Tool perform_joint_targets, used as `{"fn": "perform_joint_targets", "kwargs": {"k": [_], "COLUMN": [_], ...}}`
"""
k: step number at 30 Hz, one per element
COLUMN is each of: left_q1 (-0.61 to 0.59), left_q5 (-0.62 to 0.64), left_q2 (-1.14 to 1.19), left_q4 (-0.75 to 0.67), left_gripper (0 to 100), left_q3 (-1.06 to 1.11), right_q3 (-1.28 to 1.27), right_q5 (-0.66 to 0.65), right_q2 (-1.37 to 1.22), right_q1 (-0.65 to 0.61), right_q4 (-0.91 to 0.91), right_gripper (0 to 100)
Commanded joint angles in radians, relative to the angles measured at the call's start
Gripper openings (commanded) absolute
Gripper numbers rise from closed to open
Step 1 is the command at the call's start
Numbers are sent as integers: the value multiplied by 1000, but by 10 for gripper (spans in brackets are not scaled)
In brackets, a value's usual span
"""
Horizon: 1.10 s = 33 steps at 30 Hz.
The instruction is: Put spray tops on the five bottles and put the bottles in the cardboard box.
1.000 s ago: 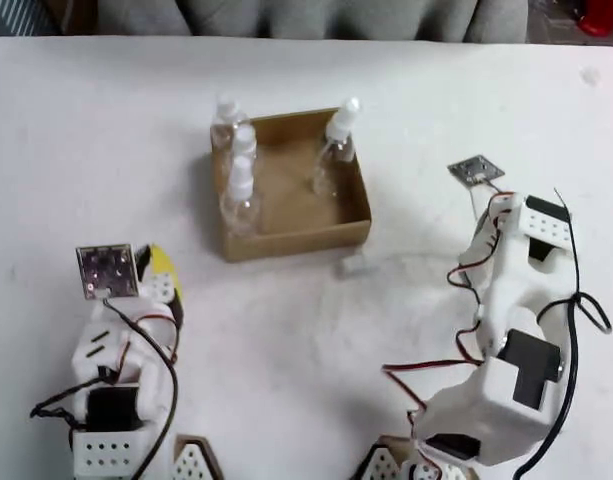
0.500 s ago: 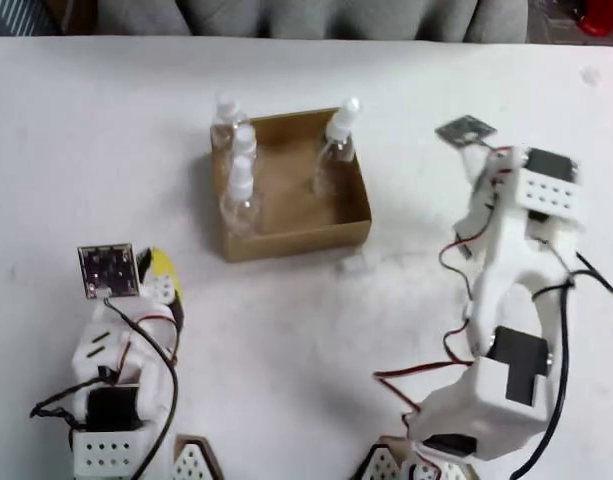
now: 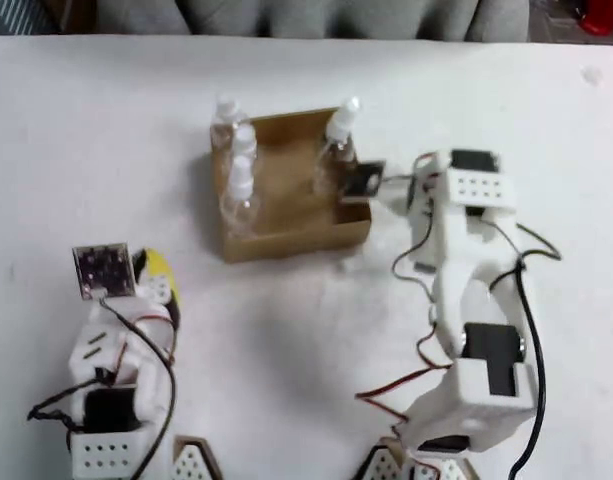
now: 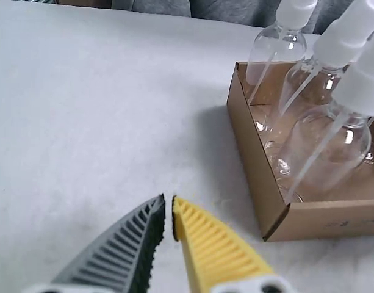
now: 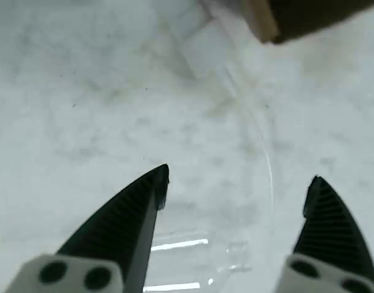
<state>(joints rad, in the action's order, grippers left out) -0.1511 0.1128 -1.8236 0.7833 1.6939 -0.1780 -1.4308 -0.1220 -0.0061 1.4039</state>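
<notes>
**Right gripper (image 5: 235, 186) poised over the last bottle, four upright at the box**

The right gripper's jaws stand wide apart, holding nothing, just above the table (image 3: 286, 330) near the front corner of the cardboard box (image 3: 296, 238). Between them what looks like a clear bottle (image 5: 235, 140) lies on its side. Its white spray top (image 5: 202, 39) is just beside the box corner. Glare makes its outline hard to follow, so whether the top is fully seated cannot be told.

By my reading this is the fifth bottle and the only one left to box. It needs to be grasped, lifted and stood inside.

Four capped bottles stand upright at the box. One (image 3: 338, 150) is inside, against the wall on the right arm's side. Two (image 3: 241, 190) are inside along the opposite wall. The rearmost (image 3: 226, 115) is at the back corner, and whether it is inside or just behind the wall I cannot tell. The middle of the box floor is bare.

The left gripper (image 4: 167, 213) rests low over the table, well apart from the box, with its grey and yellow jaws together on nothing.
</notes>
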Motion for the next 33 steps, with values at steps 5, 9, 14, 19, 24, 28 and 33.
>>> {"fn": "perform_joint_targets", "kwargs": {"k": [5,9,14,19,24,28,33], "left_q1": [-10,-7,-5,-5,-5,-5,-7], "left_q5": [-31,-74,-75,-77,-78,-78,-78], "left_q2": [-4,-4,-4,-4,-4,-4,-4], "left_q4": [-3,0,0,-2,-2,-2,-2], "left_gripper": [20,20,20,20,20,20,20], "left_q3": [-2,-2,-2,-2,-2,-2,-2], "right_q3": [-143,-204,-261,-310,-322,-315,-213], "right_q5": [-54,-49,-48,-46,-44,25,233], "right_q2": [12,12,12,12,12,24,58], "right_q1": [-81,-107,-113,-124,-134,-133,-131], "right_q4": [-229,-312,-380,-440,-453,-455,-381], "right_gripper": [309,309,308,187,38,15,15]}}
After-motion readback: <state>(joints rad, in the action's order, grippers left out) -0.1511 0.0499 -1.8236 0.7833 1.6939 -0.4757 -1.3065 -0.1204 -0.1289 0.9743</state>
